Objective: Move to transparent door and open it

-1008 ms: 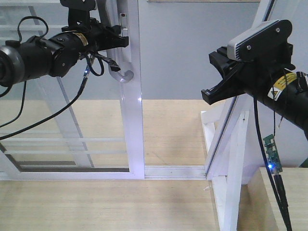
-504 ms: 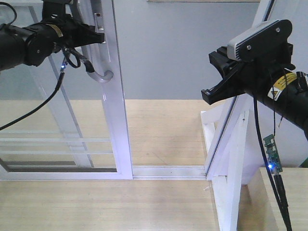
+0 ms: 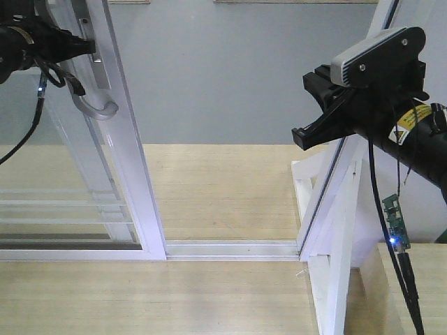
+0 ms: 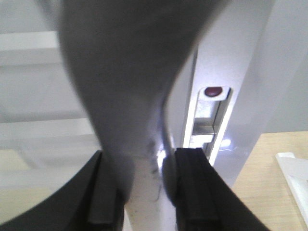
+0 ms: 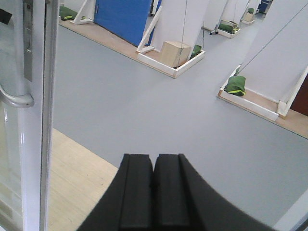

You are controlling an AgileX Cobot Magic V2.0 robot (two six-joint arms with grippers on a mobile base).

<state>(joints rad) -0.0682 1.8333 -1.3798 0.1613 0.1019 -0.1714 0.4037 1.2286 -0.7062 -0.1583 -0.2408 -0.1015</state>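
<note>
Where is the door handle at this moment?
In the front view, the handle is at the upper left, on the glass door, gripped by the left claw.

Between the transparent door [image 3: 126,153] on your left and the slanted white frame post [image 3: 335,202] on your right you have a wide doorway, with grey floor [image 3: 230,77] beyond it. Only the low floor track [image 3: 230,248] crosses that gap. The right hand [image 3: 302,137] hangs before the post at the doorway's right edge.
</note>
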